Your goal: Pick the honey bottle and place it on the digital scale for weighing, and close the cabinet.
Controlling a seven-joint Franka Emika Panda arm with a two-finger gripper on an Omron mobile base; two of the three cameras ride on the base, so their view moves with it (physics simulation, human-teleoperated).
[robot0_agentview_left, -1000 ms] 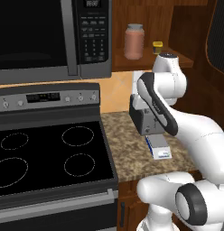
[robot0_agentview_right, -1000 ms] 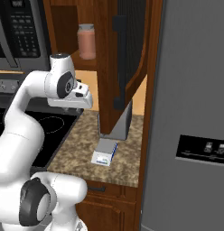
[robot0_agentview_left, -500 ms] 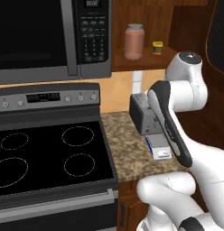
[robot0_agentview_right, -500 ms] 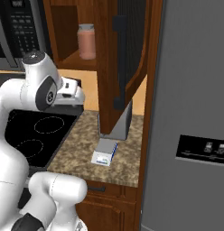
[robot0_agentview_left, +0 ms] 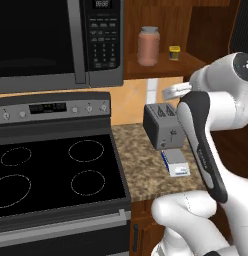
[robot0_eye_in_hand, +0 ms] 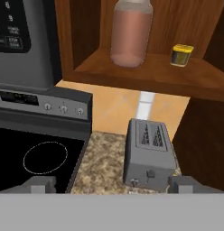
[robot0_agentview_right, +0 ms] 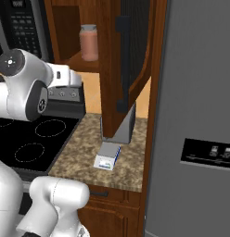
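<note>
The honey bottle (robot0_agentview_left: 148,46) (robot0_agentview_right: 89,42) (robot0_eye_in_hand: 130,32) stands upright on the shelf of the open cabinet (robot0_agentview_left: 161,68). The cabinet's door (robot0_agentview_right: 130,60) hangs open, its black bar handle (robot0_agentview_right: 120,65) facing the fridge. On the granite counter lies the digital scale (robot0_agentview_left: 175,162) (robot0_agentview_right: 107,156), in front of the toaster. My gripper (robot0_eye_in_hand: 113,184) is open and holds nothing. It hovers above the counter's front, facing the shelf, well short of the bottle and below it.
A grey toaster (robot0_agentview_left: 163,125) (robot0_eye_in_hand: 147,153) stands on the counter, below the shelf. A tiny yellow jar (robot0_agentview_left: 174,52) (robot0_eye_in_hand: 182,55) sits right of the bottle. Microwave (robot0_agentview_left: 56,40) and stove (robot0_agentview_left: 51,170) lie to the left. The fridge (robot0_agentview_right: 200,115) walls the right side.
My arm's upper joints have swung rightward in the left base view, leftward in the right one. Bottle, scale and door have not moved.
</note>
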